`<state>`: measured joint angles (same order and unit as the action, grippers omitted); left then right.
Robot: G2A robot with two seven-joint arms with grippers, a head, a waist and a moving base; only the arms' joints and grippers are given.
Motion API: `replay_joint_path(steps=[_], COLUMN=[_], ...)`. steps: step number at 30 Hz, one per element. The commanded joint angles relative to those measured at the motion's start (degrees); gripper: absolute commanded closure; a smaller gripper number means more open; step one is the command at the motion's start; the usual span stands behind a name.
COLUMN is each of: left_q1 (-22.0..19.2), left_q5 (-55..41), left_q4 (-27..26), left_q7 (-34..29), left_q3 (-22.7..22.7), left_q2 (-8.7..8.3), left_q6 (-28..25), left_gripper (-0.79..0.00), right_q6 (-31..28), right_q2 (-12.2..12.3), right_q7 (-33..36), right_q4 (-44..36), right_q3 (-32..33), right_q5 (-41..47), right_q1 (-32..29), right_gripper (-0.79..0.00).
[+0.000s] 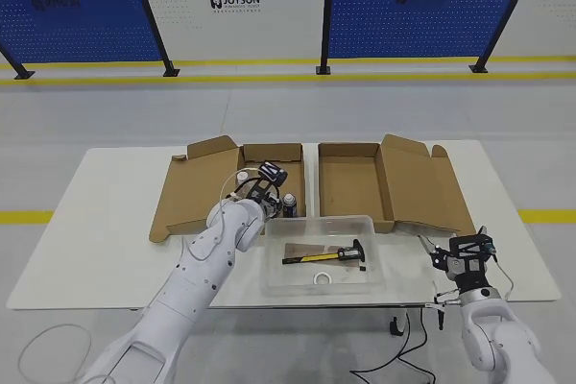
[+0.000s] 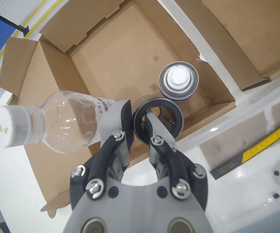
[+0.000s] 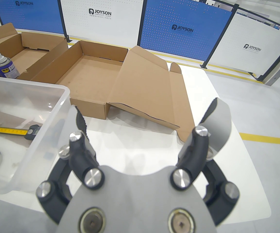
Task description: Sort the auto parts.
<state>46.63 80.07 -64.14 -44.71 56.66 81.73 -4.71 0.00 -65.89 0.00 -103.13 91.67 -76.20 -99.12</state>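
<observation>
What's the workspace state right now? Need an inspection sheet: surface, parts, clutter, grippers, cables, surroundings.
Surface: white table carrying two open cardboard boxes and a clear bin.
Job's things: black ring held over the left box; spray can upright in that box; caliper and white ring in the bin; right box open.
Clutter: clear bottle beside the left gripper.
Grippers: left gripper shut on the black ring's wall, one finger inside it; right gripper open, holding nothing, near the table's front right corner.
Cables: dark leads hanging below the table; pale loop on the floor.
Surroundings: fence panels, yellow floor lines.

The end effector (image 2: 137,115) clamps black ring (image 2: 177,120) over cardboard box (image 2: 120,56).
</observation>
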Motion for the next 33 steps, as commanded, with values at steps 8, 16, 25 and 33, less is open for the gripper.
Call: replay_joint_path(steps=[8, 16, 25, 33], left_q1=[-0.68, -0.63, -0.96, 1.96], left_q5=[-0.62, -1.35, -1.16, 0.42], left_q4=[2.14, 3.34, 3.58, -5.38], left_q7=[0.63, 1.31, 1.75, 2.26], left_q3=[0.15, -0.30, -0.27, 0.92], left_q2=[0.36, 0.82, 1.07, 0.69], left_q6=[-0.14, 0.14, 0.05, 2.00], left_gripper=[0.000, -0.095, -0.237, -0.785], right_q6=[0.00, 0.00, 0.00, 0.00], right_q2=[0.00, 0.00, 0.00, 0.00], right_q7=[0.00, 0.00, 0.00, 0.00], right_q4=[0.00, 0.00, 0.00, 0.00], right_q3=[0.00, 0.00, 0.00, 0.00], right_q5=[0.00, 0.00, 0.00, 0.00], right_q1=[0.00, 0.00, 0.00, 0.00], right_gripper=[-0.785, -0.785, -0.785, -0.785])
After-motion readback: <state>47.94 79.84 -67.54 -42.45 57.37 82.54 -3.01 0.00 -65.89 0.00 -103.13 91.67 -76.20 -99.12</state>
